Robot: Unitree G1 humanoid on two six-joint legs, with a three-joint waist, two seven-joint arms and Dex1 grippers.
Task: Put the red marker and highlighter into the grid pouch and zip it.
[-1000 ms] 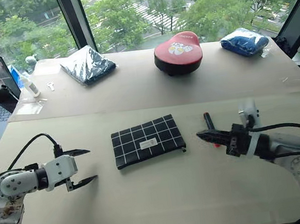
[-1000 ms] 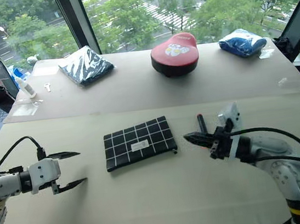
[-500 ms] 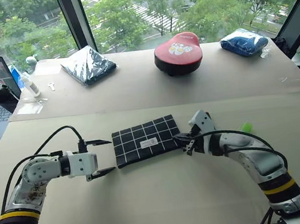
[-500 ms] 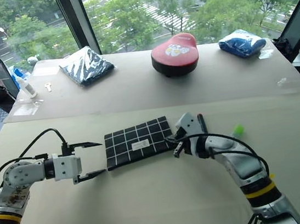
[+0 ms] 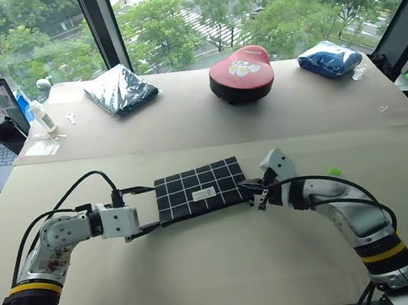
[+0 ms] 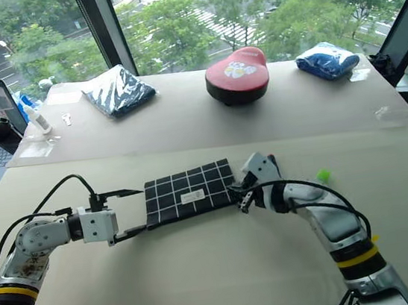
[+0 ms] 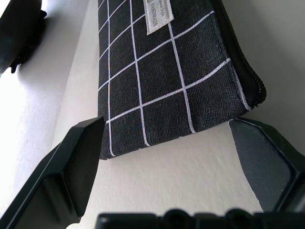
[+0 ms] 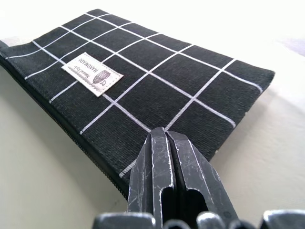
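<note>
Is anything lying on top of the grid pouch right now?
No pens lie on the grid pouch; its top shows a small white label. The right gripper, shut, is at its right end. The zipper looks closed, hiding the inside.

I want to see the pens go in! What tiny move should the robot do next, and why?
Probably close the open left gripper on the grid pouch's near end to pin it. Its fingers already straddle that end, and the shut right gripper sits at the zipper end.
</note>
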